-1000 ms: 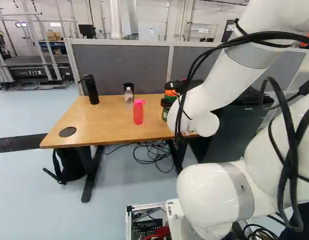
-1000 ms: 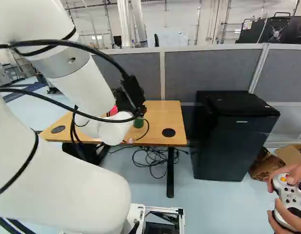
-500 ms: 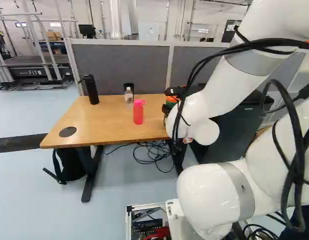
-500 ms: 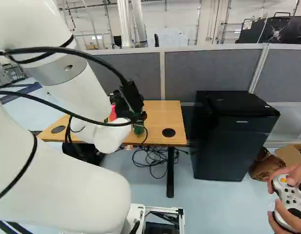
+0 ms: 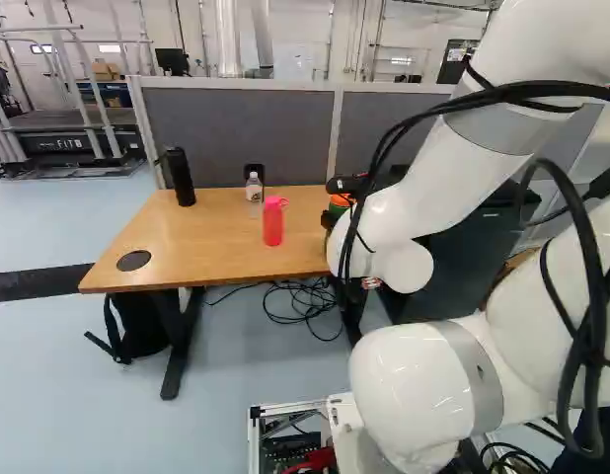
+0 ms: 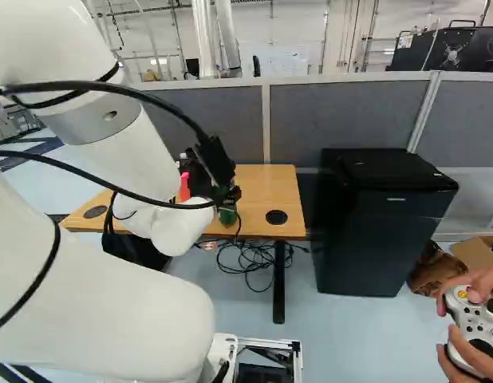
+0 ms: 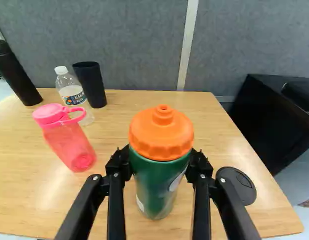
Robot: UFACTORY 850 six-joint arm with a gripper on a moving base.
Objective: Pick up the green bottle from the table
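Right base view: found the green bottle [image 6: 227,216] a little left of the frame's centre, by the near edge of the wooden table [image 6: 270,187], with the black hand [image 6: 232,194] around it. Saw the white arm [image 6: 139,152] filling much of the frame's left side, and a black cabinet [image 6: 382,231] right of centre, beside the table. Noticed loose cables [image 6: 250,259] on the floor near the middle of the frame.

Wrist view: made out the hand pinching the green bottle from two sides, just under its orange cap [image 7: 162,132]. Could not tell about contact between bottle base and table. Spotted a round black cover [image 7: 238,185] in the tabletop, just beside the bottle, on the cabinet's side. Picked out a black cup [image 7: 91,84] beyond, close beside a clear bottle.

Left base view: caught only part of the green bottle, right of centre, mostly hidden by the arm. Found the pink bottle [image 5: 273,222] standing near the frame's centre, the clear bottle [image 5: 254,188] behind it, and a tall black bottle [image 5: 180,178] at upper left, near the grey partition [image 5: 246,133].
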